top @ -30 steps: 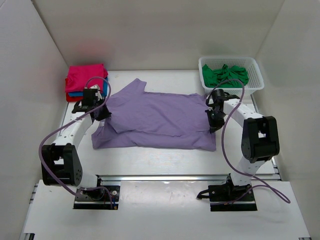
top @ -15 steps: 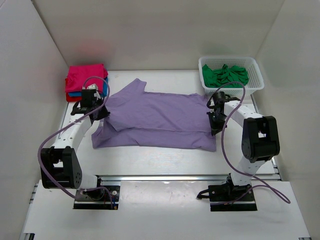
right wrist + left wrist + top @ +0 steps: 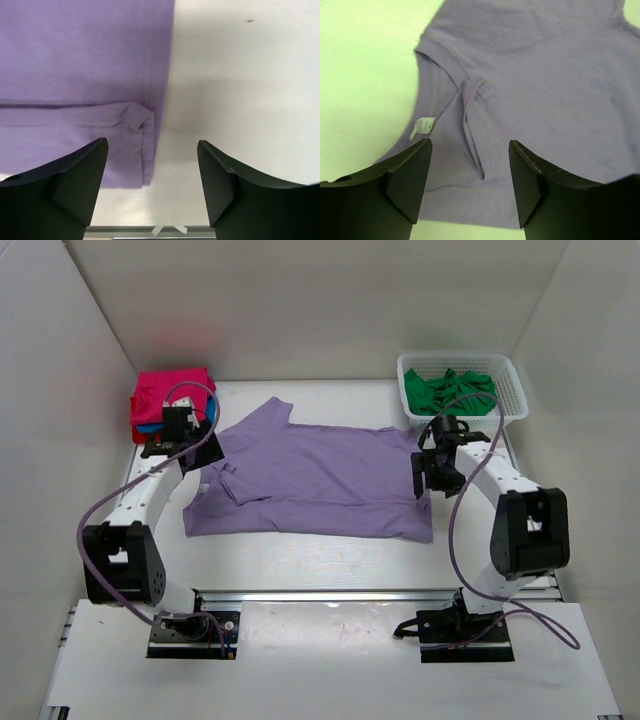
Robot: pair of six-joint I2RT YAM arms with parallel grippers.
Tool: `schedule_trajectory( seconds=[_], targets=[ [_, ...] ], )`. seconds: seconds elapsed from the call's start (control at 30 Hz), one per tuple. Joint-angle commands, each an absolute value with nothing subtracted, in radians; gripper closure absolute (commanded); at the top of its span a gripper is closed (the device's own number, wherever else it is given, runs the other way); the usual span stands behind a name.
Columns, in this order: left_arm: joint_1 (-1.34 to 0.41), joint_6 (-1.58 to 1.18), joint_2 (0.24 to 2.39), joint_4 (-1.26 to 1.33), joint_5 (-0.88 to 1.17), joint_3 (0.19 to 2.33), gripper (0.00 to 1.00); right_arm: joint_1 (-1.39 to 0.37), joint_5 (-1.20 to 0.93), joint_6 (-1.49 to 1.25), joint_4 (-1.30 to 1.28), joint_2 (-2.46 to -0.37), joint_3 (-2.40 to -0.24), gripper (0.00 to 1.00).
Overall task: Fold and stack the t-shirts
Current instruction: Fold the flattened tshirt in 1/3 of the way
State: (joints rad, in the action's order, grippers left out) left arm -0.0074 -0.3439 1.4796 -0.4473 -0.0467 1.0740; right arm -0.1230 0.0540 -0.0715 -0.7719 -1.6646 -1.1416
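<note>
The lilac tee [image 3: 320, 480] lies flat mid-frame on the bench [image 3: 320, 560], with its near long edge turned up over the body in one lengthwise fold. One sleeve sticks out toward the upper left. The left gripper [image 3: 470, 144] hovers over the collar end at the left, jaws spread and empty. The right gripper [image 3: 152, 144], also spread, holds nothing above the hem corner at the right. Further back, at upper left, is a finished stack [image 3: 170, 400] of folded tees, magenta on top with blue beneath. At upper right a green tee [image 3: 450, 390] sits crumpled in the basket [image 3: 510, 405]. I judge the lilac tee barely begun: more folds and stacking remain, then the green one.
</note>
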Motion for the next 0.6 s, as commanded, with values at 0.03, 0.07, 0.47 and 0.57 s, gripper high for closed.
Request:
schedule_trajectory(
  seconds=[0.03,0.07,0.47,0.57],
  targets=[
    [-0.020,-0.302,1.333,-0.653,-0.112,1.144,0.29,-0.100,0.034,-0.136,-0.802,-1.501,-1.183,0.30],
    [-0.031,-0.307,1.321,-0.705,-0.117,1.132,0.29,-0.100,0.014,-0.147,-0.805,-1.491,-1.178,0.32],
    [-0.037,-0.365,1.134,-0.867,-0.202,0.847,0.41,-0.196,-0.061,-0.400,-0.796,-1.266,-0.842,0.46],
    [-0.040,-0.380,1.201,-0.862,-0.219,0.851,0.42,-0.177,-0.087,-0.408,-0.776,-1.246,-0.816,0.46]
  ],
)
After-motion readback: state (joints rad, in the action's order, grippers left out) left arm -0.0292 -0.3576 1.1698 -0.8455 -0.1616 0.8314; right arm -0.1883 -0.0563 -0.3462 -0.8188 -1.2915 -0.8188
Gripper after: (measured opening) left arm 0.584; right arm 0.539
